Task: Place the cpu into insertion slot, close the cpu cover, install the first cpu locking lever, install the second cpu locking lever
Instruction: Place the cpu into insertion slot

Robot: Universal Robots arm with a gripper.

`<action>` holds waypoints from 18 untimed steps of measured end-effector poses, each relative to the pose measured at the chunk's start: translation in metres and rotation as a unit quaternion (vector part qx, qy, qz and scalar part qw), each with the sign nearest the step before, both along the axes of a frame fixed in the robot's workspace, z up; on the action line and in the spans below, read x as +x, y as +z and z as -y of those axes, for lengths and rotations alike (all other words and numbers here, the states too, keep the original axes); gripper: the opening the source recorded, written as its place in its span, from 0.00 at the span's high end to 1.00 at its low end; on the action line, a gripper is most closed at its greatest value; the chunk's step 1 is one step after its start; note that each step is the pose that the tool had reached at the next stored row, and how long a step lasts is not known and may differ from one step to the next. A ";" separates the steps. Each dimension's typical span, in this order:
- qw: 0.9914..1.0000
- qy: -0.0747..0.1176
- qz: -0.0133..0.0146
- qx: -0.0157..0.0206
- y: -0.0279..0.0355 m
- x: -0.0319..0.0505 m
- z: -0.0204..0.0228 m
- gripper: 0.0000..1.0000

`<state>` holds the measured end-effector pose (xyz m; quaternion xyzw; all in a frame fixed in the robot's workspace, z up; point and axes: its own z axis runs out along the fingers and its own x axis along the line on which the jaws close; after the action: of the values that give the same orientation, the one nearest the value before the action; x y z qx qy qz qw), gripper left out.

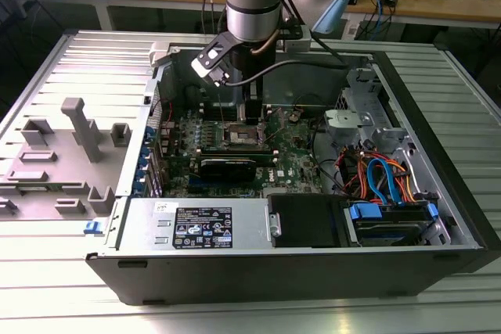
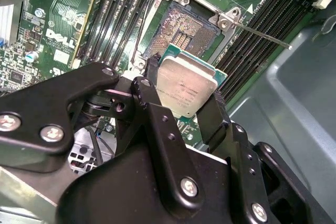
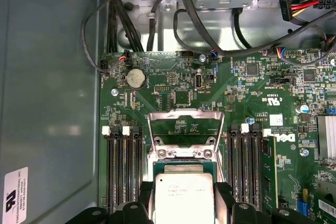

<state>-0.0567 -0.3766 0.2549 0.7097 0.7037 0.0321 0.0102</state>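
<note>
A ribbed metal table [image 1: 47,303] carries an open computer case [image 1: 313,275] lying on its side; grey fixtures [image 1: 78,127] stand at 9 o'clock from it in the exterior view. A printed black label [image 1: 202,228] sits on the silver housing at 6 o'clock from the green motherboard [image 1: 293,163], and a white sticker [image 3: 14,195] is on the case wall; the text is not reproduced here. The gripper [image 2: 185,92] pinches the cpu [image 2: 186,85] between its black fingers [image 2: 215,116]. The chip hangs just beside the insertion slot [image 2: 184,31], whose contact field lies bare. The cpu cover [image 3: 186,124] stands raised. One thin locking lever [image 2: 262,36] juts free.
</note>
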 end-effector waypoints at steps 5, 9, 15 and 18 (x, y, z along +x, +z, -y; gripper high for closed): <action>1.000 0.000 0.000 0.000 -0.0005 -0.0003 -0.0001 0.45; 1.000 0.000 0.001 -0.001 -0.0088 -0.0036 0.0000 0.45; 1.000 0.003 0.009 -0.002 -0.0210 -0.0081 -0.0005 0.45; 1.000 0.003 0.018 -0.003 -0.0230 -0.0131 -0.0007 0.45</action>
<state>-0.0699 -0.3759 0.2319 0.7068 0.7056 0.0434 0.0250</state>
